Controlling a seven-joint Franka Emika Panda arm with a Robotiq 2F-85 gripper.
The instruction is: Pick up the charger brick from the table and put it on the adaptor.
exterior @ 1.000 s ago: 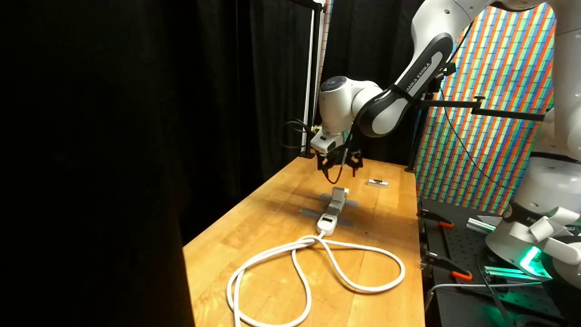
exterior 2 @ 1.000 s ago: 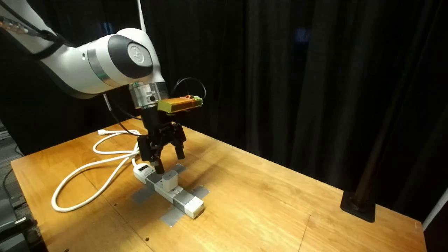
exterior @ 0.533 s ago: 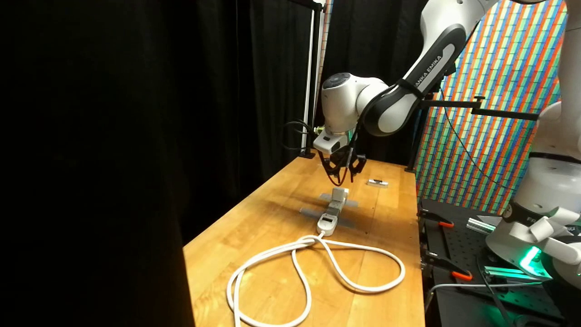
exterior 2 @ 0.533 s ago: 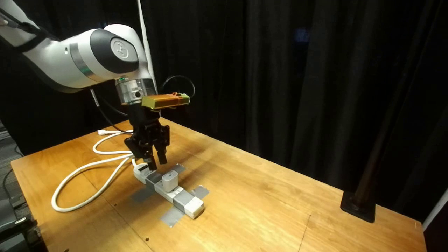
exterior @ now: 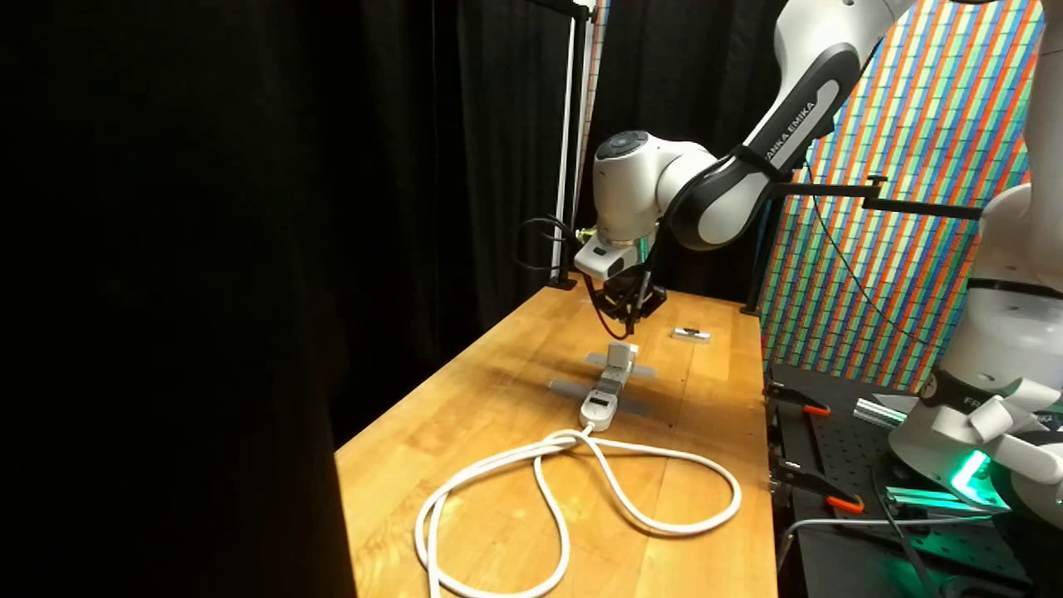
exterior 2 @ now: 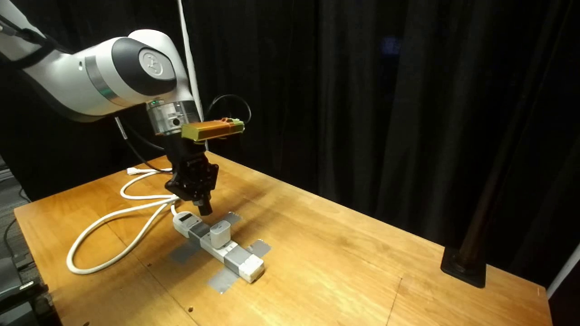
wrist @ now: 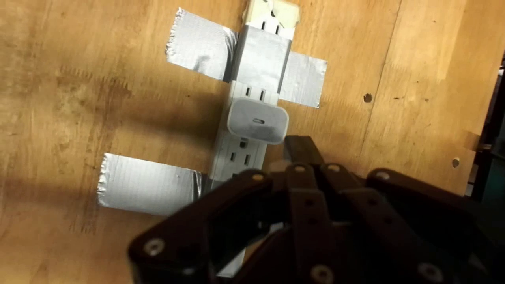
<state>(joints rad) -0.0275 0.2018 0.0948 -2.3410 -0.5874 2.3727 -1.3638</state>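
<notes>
One white cable (exterior 2: 81, 272) loops across the left of the frame in an exterior view and runs into the pale head of the adaptor (exterior 2: 185, 226), a strip slanting from centre left towards the lower middle, held to the wooden table (exterior 2: 340, 271) by grey tape (exterior 2: 236, 256). Right of that head hangs the gripper (exterior 2: 205, 210), fingers together, nothing seen between them. Further right, the charger brick (exterior 2: 220, 234) stands upright on the adaptor's sockets, apart from the fingertips; the wrist view has it near mid-frame. I'd judge the picking and the placing done. Whether the prongs are fully home is hidden, so what remains may be a firm press with the joined fingers, or only backing off. For writing, again from the left: a round emblem (exterior 2: 151, 63) on the arm (exterior 2: 68, 83) at upper left carries no words I can make out; the dark panel (exterior 2: 186, 217) on the adaptor's head shows nothing readable; the brick's top, in the wrist view, bears an oval port and no lettering. In an exterior view, the lettering (exterior: 791, 131) on the arm at upper right reads "ANKA EMIKA", probably the tail of Franka Emika, and "FR" shows on the dark base band (exterior: 955, 397) at the right.
</notes>
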